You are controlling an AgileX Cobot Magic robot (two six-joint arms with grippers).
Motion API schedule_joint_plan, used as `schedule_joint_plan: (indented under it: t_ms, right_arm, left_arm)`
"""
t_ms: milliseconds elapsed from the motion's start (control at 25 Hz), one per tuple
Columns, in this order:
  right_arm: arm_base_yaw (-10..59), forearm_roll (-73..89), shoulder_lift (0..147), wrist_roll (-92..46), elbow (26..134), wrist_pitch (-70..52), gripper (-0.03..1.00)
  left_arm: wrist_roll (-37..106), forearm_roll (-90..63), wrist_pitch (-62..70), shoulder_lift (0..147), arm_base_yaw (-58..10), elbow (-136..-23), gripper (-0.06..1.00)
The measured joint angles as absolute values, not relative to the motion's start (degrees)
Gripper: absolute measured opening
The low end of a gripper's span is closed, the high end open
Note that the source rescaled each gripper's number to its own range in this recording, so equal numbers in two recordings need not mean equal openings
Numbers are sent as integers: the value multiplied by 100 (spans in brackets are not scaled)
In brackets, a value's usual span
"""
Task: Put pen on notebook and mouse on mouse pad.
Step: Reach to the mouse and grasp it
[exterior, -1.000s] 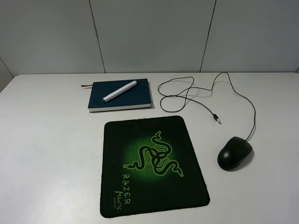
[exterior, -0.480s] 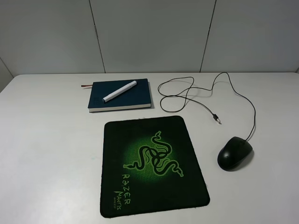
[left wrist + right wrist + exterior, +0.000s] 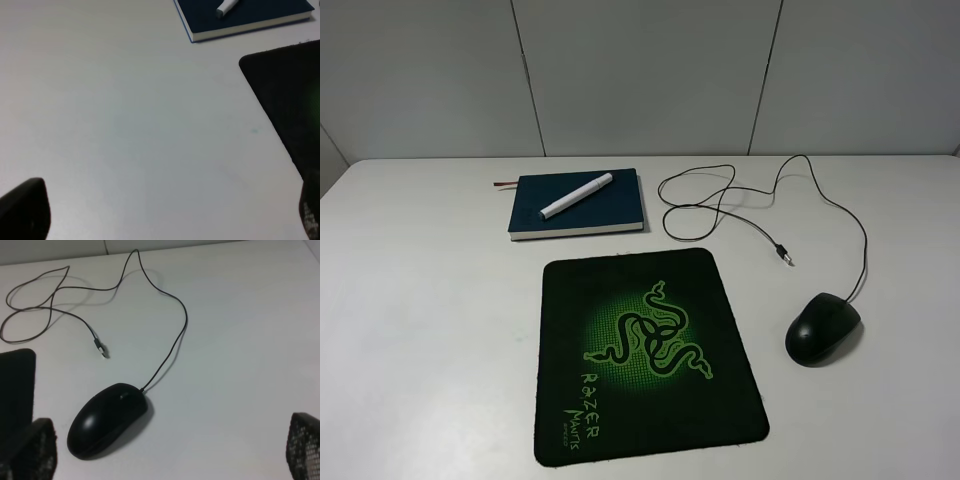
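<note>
**A:** Where is the thick white cylindrical pen [image 3: 576, 196]?

**B:** It lies slantwise on the cover of the closed dark teal hardcover notebook [image 3: 615, 208]. The notebook sits toward the far side of the white table [image 3: 420, 300], and a reddish-brown ribbon marker [image 3: 505, 184] sticks out at its far left corner.

**A:** And the glossy black oval mouse [image 3: 822, 329]?

**B:** It is on the bare table, to the right of the black rectangular cloth mouse pad with the green snake logo [image 3: 650, 355], and not touching it. The pad lies just in front of the notebook with a narrow strip of table between them. The mouse's thin black cable [image 3: 185, 322] runs off toward the far side, loops, and ends in a small plug [image 3: 784, 256] on the table beyond the mouse.

**A:** The grippers?

**B:** The left gripper [image 3: 165, 212] has its jaws spread wide and holds nothing. It is above bare table beside the pad's corner. The right gripper [image 3: 167, 447] is spread just as wide and is also empty. The mouse lies ahead of it, untouched.
</note>
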State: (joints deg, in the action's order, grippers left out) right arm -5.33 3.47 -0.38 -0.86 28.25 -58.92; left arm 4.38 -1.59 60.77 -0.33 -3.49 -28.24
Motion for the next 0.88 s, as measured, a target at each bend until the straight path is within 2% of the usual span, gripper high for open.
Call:
schedule_joint_plan:
  t_ms: [400, 880]
  right_arm:
    - [-533, 600, 240, -70, 3172, -6203, 100]
    - [-533, 759, 2781, -39, 4778, -6485, 100]
  left_arm:
    - [438, -159, 6077, -33, -349, -2824, 100]
    - [438, -149, 6077, -33, -349, -2824, 100]
